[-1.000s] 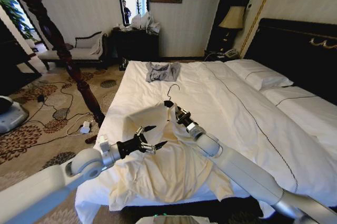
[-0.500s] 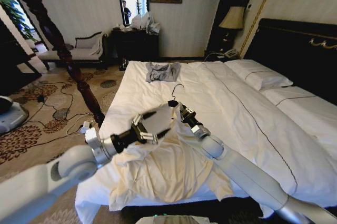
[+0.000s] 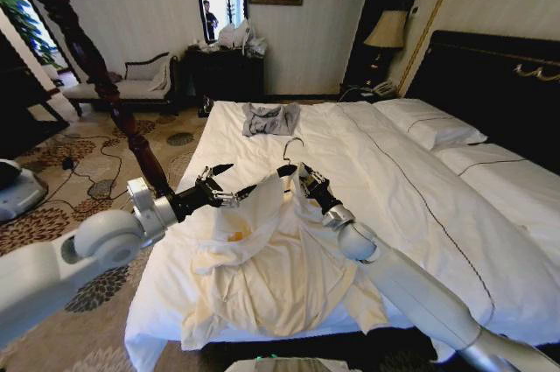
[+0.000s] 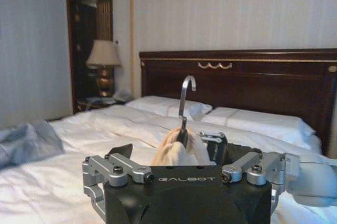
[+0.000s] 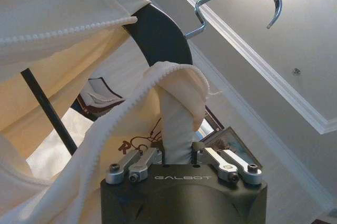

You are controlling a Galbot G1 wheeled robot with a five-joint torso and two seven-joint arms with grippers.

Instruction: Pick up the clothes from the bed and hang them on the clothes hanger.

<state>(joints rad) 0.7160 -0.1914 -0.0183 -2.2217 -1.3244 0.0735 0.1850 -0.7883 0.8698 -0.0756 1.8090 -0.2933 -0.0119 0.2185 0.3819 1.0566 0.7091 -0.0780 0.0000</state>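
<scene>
Head view first: the right claw (image 3: 306, 181) is up over the bed (image 3: 411, 179), near its foot-end half, pinching a fold of the clothes (image 3: 271, 276) right beside the hanger (image 3: 287, 169), hook pointing up and toward the far edge. Most of the cream fabric lies heaped on the bed toward the near edge, with one part lifted and draped over the hanger's black shoulder.

Right wrist view confirms it: the fingers (image 5: 141, 162) are pressed in on a rolled cream edge, the hanger's dark neck rising just beyond and the silvery hook above.

Now the left claw (image 3: 226, 190) — spread wide, holding nothing, hovering just beside the lifted fabric on the left-edge side. From it the hanger lies straight ahead, as the left wrist view shows, hook upright behind a cream bunch. The hanger's long axis appears to run roughly across the bed, its left end nearest this open claw, so I judge the left arm is placed to work the fabric onto that end.
</scene>
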